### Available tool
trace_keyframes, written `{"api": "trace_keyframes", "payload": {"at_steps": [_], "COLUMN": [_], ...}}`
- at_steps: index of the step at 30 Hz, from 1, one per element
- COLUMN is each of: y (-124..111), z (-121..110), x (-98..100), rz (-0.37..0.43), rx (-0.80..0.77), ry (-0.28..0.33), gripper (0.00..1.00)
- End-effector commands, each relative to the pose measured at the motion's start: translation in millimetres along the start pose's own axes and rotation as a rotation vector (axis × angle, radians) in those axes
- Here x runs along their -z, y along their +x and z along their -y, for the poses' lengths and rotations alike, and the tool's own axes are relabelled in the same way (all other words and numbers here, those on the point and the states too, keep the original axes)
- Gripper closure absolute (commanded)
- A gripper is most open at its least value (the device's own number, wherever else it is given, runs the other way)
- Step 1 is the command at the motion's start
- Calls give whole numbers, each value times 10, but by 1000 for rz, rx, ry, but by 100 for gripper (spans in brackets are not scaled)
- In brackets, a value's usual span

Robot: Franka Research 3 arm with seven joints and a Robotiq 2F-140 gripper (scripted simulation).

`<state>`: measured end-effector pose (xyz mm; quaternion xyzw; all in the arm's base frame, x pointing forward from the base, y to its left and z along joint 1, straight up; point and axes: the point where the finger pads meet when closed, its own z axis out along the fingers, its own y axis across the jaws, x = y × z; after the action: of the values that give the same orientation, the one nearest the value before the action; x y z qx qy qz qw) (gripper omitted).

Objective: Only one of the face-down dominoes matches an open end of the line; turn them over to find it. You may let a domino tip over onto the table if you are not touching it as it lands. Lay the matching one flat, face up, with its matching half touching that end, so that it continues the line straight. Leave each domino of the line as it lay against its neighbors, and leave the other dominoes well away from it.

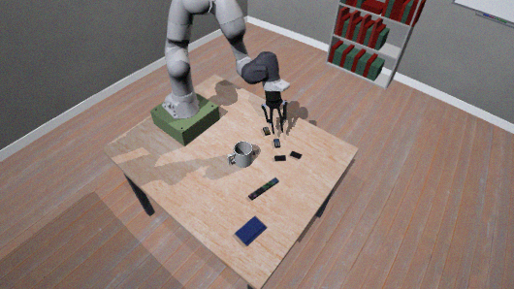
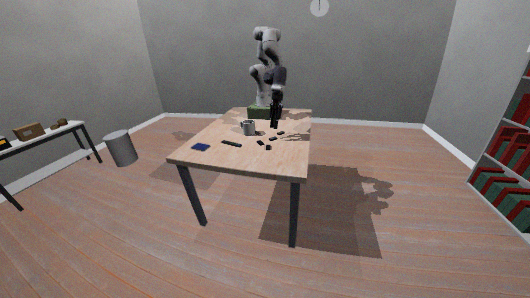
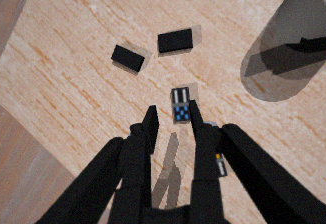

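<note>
My gripper (image 1: 273, 126) points straight down a little above the table, with its fingers partly apart and nothing between them; bare table shows in the gap in the wrist view (image 3: 171, 120). A face-up domino with blue pips (image 3: 180, 106) lies flat just beyond the fingertips, also seen in the top view (image 1: 276, 143). Another face-up domino with a yellow pip (image 3: 220, 165) lies beside the right finger, partly hidden (image 1: 266, 131). Two face-down black dominoes (image 3: 127, 58) (image 3: 175, 40) lie farther out. The domino line (image 1: 263, 188) lies toward the table's front.
A grey mug (image 1: 241, 154) (image 3: 295, 45) stands left of the loose dominoes, close to the gripper. A flat blue pad (image 1: 250, 230) lies near the front edge. The table edge (image 3: 15, 115) runs close on the left in the wrist view.
</note>
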<state>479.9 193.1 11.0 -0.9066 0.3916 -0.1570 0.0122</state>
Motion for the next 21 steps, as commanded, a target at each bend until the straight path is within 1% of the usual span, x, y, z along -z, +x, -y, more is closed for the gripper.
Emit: {"api": "trace_keyframes", "payload": {"at_steps": [1, 4, 6, 12, 21], "y": [39, 47, 59, 76, 77], "z": [18, 19, 21, 24, 25], "x": [-9, -13, -19, -28, -28], "rz": [198, 208, 238, 289, 294], "rx": [173, 171, 177, 196, 200], "ry": [-94, -95, -102, -115, -116], "gripper": [66, 66, 66, 66, 66]}}
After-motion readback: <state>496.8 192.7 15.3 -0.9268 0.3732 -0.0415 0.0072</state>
